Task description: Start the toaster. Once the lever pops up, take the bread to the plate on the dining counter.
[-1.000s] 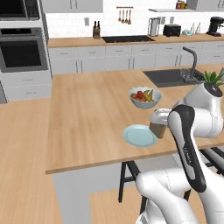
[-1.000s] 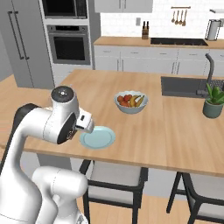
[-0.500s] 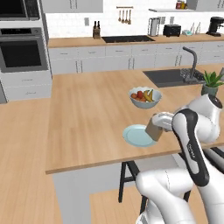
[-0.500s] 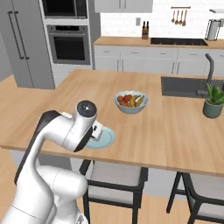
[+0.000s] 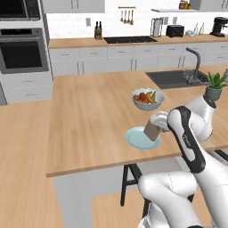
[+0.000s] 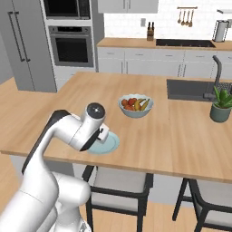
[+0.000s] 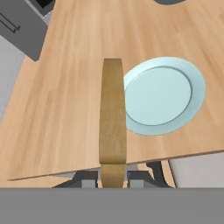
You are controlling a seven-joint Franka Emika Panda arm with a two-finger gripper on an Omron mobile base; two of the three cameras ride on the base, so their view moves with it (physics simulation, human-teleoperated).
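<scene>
My gripper (image 5: 156, 128) is shut on the bread (image 5: 152, 130), a tan slice held upright just over the right rim of the pale blue plate (image 5: 135, 139) on the dining counter (image 5: 89, 129). In the hand view the bread (image 7: 113, 118) shows edge-on between the two fingertips (image 7: 87, 178), with the plate (image 7: 162, 96) to its right. In the right base view my wrist hides the fingers and the bread, and the plate (image 6: 110, 144) shows beneath the hand. The black toaster (image 5: 175, 30) stands far back on the wall counter.
A white bowl of fruit (image 5: 147, 99) sits just behind the plate. A potted plant (image 5: 215, 86) and the sink with its faucet (image 5: 192, 67) lie to the right. A black coffee machine (image 5: 217, 26) stands beside the toaster. Stools (image 6: 118, 186) stand under the counter's near edge.
The arm has swung forward and carried the bread a little to the left, from beside the plate to over its right rim. The gripper has stayed shut on it.
</scene>
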